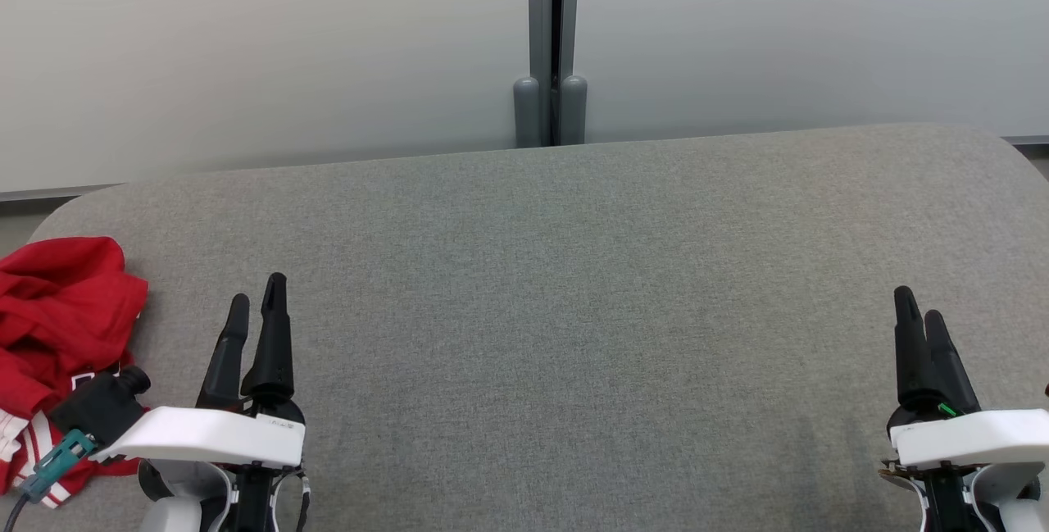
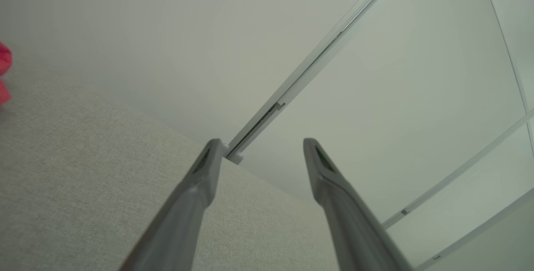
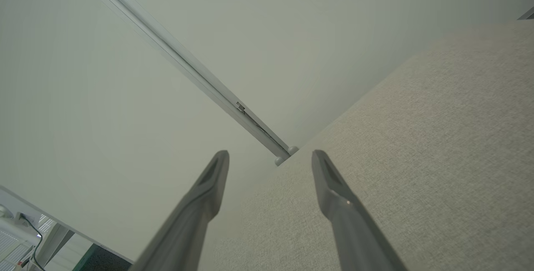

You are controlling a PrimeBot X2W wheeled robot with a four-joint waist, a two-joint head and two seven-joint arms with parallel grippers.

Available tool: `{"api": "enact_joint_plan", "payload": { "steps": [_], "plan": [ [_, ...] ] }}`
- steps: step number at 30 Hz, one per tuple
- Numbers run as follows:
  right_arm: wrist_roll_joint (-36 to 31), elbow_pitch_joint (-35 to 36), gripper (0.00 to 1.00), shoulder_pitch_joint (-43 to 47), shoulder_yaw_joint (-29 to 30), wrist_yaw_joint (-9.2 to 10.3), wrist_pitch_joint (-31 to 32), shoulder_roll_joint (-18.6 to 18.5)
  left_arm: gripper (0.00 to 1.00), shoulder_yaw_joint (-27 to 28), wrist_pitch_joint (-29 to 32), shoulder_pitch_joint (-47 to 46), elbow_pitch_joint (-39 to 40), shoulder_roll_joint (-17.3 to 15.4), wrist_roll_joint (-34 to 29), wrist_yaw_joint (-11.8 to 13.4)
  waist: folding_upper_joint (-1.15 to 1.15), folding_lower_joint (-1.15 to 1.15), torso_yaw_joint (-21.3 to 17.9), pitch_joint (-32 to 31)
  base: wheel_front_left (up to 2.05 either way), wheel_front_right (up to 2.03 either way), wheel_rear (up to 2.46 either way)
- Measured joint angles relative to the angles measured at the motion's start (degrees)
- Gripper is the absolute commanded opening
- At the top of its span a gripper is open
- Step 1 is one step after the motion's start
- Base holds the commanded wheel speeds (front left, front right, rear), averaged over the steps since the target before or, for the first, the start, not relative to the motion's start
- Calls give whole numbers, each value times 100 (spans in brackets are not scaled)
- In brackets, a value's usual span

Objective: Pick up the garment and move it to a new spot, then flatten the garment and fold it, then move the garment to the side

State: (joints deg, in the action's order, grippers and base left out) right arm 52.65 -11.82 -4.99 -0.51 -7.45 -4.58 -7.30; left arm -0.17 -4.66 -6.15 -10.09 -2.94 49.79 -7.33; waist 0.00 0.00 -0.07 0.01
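Across my whole front runs a grey fabric-covered table, w/ pale wall panels behind it & a grey post at their join. At the table's near left edge lies the red garment, crumpled, white stripes showing at its near end; nothing grips it. My left gripper hovers just right of it, fingers spread apart, nothing btw them. My right gripper is well apart from both, at the near right, fingers likewise released & empty.
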Motion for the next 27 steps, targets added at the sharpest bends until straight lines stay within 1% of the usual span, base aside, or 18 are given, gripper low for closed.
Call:
{"api": "enact_joint_plan", "payload": {
  "steps": [12, 27],
  "plan": [
    [-1103, -146, 100, -26, -135, -1, -75, -77, 100, -100, -203, 95, -66, -64, -1201, 46, 0, 0, 4, -27, 0, 0, 0],
    [-2312, -321, 100, -30, -212, -1, -140, -87, 100, -221, -436, 108, -532, -138, -2260, 194, 0, 0, 8, -67, 0, 0, 0]
  ]
}}
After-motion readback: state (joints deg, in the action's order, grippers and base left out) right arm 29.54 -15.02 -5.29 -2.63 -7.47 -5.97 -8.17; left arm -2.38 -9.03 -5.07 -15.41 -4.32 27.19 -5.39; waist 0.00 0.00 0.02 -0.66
